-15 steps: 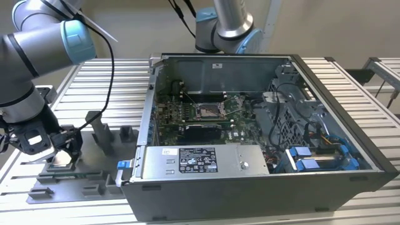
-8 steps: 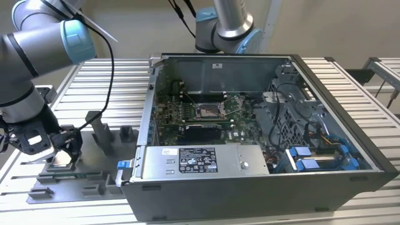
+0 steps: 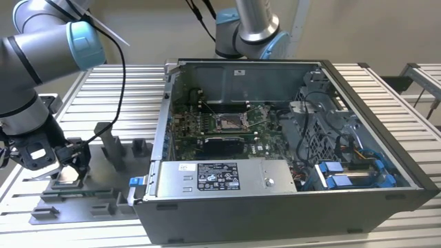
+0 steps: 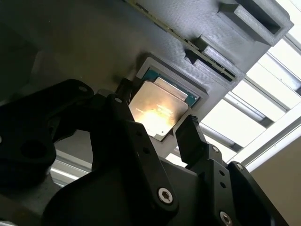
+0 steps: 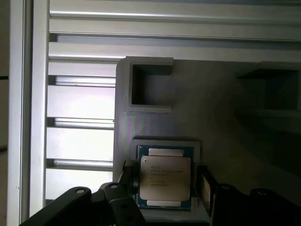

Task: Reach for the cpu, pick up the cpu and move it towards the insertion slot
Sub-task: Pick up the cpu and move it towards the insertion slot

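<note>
On the slatted metal table [image 3: 103, 88], the cpu [image 5: 165, 178] lies flat in its grey fixture [image 5: 221, 127]; the gripper [image 5: 168, 181] hangs over it, claw spread astride, well apart from the insertion slot [image 3: 229, 122].

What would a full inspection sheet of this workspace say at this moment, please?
Surface: slatted aluminium table, carrying a grey plastic fixture plate and an open dark computer case.
Job's things: flat square silvery green-edged cpu lies in the plate's pocket; shiny metal-framed square insertion slot sits inside the case.
Clutter: thin green memory stick in the plate's slot beside the cpu.
Gripper: black gripper open, fingers either side of the cpu, which is not lifted.
Cables: black cable hangs beside the arm; wires run inside the case.
Surroundings: plain beige wall.
</note>
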